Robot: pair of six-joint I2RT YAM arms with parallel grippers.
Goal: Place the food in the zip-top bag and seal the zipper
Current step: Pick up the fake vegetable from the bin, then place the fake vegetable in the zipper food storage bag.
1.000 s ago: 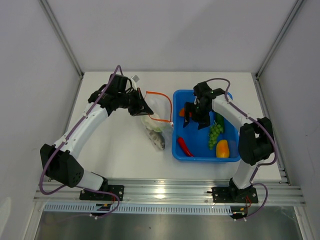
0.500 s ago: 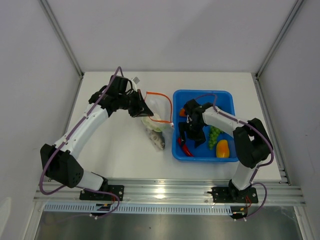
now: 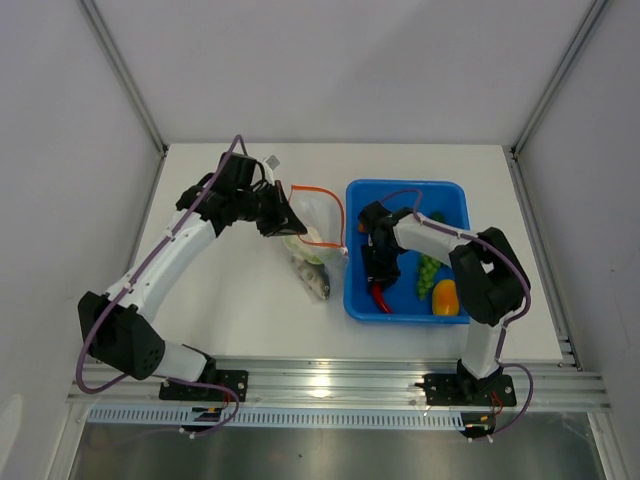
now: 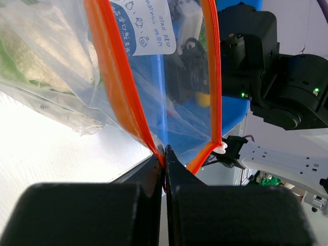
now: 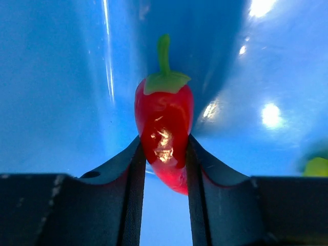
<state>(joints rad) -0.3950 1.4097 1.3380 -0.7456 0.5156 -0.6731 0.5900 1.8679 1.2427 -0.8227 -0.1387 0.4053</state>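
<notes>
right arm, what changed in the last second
The right gripper moved toward the near edge along the left side of the blue tray, came down over the red chili and closed on it. The left gripper stayed shut on the zipper, holding the zip-top bag where it was. The green grapes and orange-yellow mango did not move.

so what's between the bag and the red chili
Just the wall of the blue tray, in the top view: the zip-top bag lies just outside it, the red chili inside, pinched by the right gripper.
</notes>
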